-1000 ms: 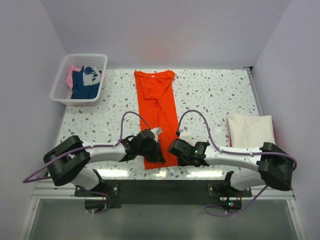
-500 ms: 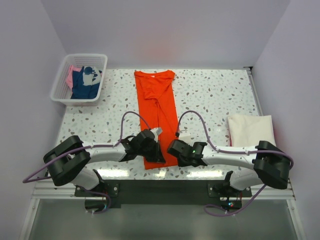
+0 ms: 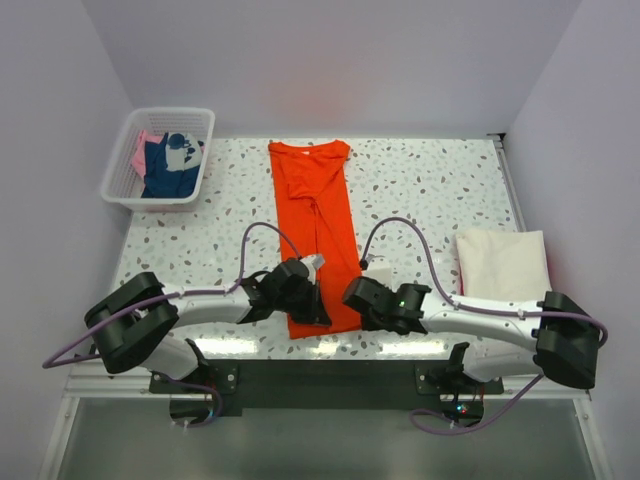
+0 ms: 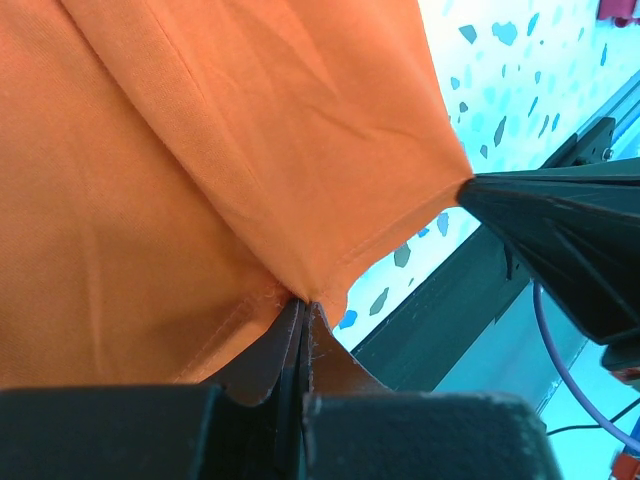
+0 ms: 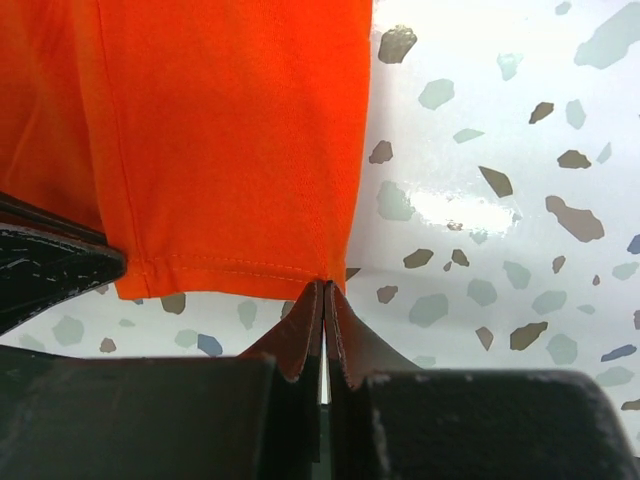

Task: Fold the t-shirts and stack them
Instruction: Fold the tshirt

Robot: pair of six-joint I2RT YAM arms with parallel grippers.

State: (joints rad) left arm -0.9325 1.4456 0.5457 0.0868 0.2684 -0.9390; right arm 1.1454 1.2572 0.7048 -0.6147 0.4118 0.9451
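Note:
The bright orange t-shirt (image 3: 318,215) lies folded into a long narrow strip down the middle of the table, collar at the far end. My left gripper (image 3: 310,314) is shut on the near hem around its middle, and its closed tips pinch orange cloth in the left wrist view (image 4: 303,300). My right gripper (image 3: 353,312) is shut at the hem's right corner, and its tips meet on the cloth's edge in the right wrist view (image 5: 325,286). A folded cream-white t-shirt (image 3: 502,260) lies at the right.
A white mesh basket (image 3: 118,170) at the far left corner holds navy blue (image 3: 168,170) and pink (image 3: 143,152) shirts. The table's black front rail (image 3: 320,372) runs just in front of both grippers. Side walls stand close to the left and right.
The right arm has shifted a little to the right and its cable loop has risen. The left arm stays as it was, and the orange shirt's near right corner has been drawn a little to the right.

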